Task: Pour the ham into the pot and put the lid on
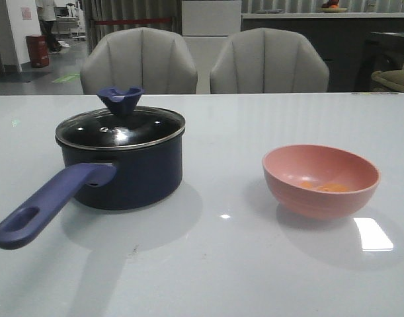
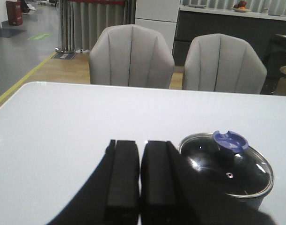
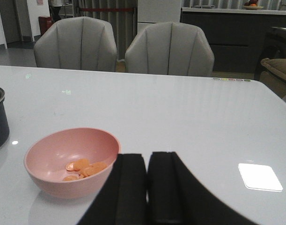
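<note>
My left gripper and right gripper have clenched, empty jaws. The clear glass lid covers the navy saucepan; at its 3 o'clock, orange ham pieces lie in the pink bowl.

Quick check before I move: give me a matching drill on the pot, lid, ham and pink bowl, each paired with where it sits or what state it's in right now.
Things:
1. lid
2. pot
3. ham
4. pink bowl

States:
A. lies as a few orange pieces inside the bowl
B. sits closed on the pot, knob up
C. stands open-topped on the table's right side in the front view
D. stands on the left side in the front view, long handle toward the camera

Pairs: 1-B, 2-D, 3-A, 4-C
</note>
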`<state>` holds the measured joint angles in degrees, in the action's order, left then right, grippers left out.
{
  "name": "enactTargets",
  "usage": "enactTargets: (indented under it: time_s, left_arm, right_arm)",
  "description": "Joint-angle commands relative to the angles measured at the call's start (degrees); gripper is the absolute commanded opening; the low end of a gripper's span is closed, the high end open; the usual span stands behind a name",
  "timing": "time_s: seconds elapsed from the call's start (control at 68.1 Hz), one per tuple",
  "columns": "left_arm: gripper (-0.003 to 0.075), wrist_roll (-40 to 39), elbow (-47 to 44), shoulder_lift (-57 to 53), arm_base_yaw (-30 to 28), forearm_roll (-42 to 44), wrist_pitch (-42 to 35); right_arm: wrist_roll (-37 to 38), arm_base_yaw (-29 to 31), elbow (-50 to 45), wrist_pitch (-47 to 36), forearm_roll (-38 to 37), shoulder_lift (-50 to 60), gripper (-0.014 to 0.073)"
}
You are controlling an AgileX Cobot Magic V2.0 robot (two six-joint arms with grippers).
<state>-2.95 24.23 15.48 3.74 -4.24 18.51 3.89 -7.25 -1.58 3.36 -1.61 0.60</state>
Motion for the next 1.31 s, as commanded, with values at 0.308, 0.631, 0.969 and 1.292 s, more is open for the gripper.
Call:
enactTargets:
  time_s: [0.308,0.631,0.969,1.292]
  left_arm:
    - [0.0452,-0.8,1.9,2.7,-0.2,-0.2,-2.7]
    - [0.0688,-0.8,3.6,4.1,-0.2,-0.2,-0.7]
    - [0.0688,-0.8,24.5,28.3,-0.2,-0.4,18.9]
    - [0.0687,-0.8,40.5,49.8,2.9,-5.1,24.1]
  right_arm:
    - [0.1,0.3,0.3,-4.8,-0.9,1.1,0.0162]
    - [0.1,0.3,0.3,-4.8,-0.9,1.1,0.0162]
    - [0.1,0.3,0.3,-4.8,-0.9,1.1,0.0162]
    - [0.1,0.3,0.3,-4.8,-0.9,1.1,0.0162]
